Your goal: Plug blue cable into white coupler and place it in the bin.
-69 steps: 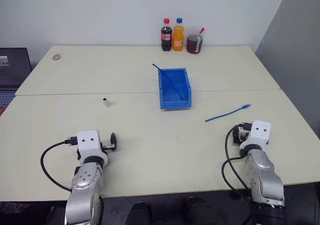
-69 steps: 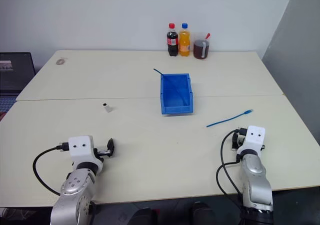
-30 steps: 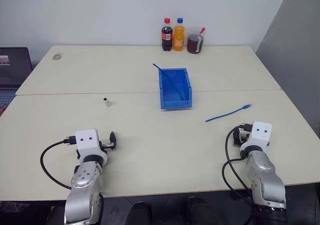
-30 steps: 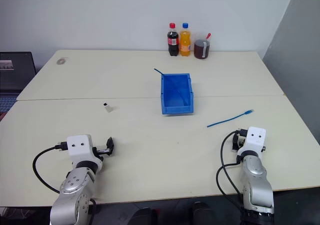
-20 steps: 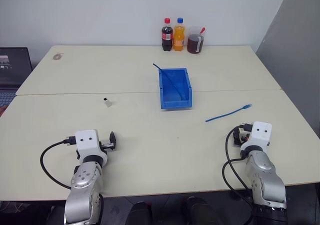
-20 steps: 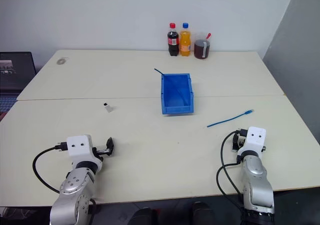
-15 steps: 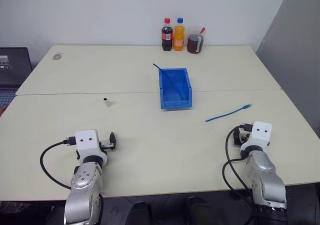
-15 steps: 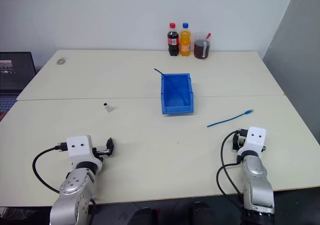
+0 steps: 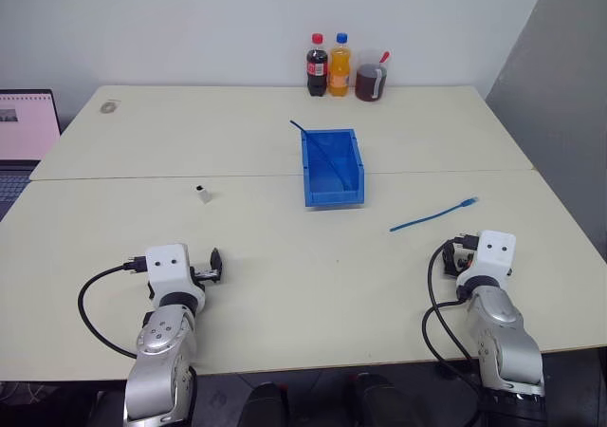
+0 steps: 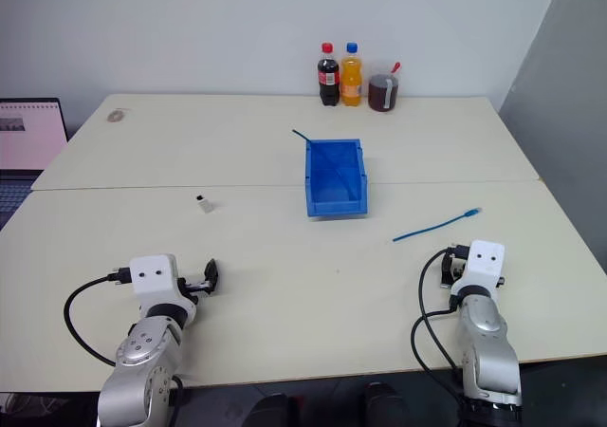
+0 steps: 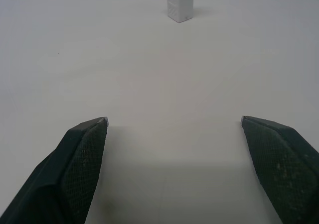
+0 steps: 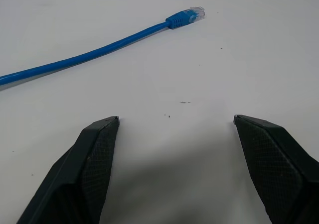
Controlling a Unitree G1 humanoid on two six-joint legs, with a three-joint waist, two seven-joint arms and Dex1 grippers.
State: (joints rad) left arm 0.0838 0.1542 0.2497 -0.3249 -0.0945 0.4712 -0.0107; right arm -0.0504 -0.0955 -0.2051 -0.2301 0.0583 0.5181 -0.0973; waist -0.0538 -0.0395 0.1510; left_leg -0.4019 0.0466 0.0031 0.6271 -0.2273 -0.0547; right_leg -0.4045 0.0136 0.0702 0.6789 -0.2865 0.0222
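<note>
Our left tool [image 11: 174,129] and right tool [image 12: 175,122] both sit low over the desk [image 9: 285,256] with fingers spread wide and nothing between them. The blue cable [image 9: 432,215] lies loose on the desk just ahead of the right tool, its clear plug [image 12: 195,11] pointing away from us. The white coupler [image 9: 202,194] stands upright further out, ahead of the left tool, and the bin [image 9: 332,167] rests between the two, further back.

We see several risks. The coupler is tiny and upright, so we judge a slightly off approach would tip it or push it along the smooth top. The thin cable could roll or slide from under the fingers, and a grip far from the plug would leave the tip floppy for insertion. A darker blue cable [image 9: 303,133] already pokes from the bin and could be mistaken for ours.

The desk is two pale cream tops pushed together, against a white wall, with two drink bottles [image 9: 326,65] and a dark jug [image 9: 369,81] at the back and a laptop [image 9: 24,128] off its left edge.
</note>
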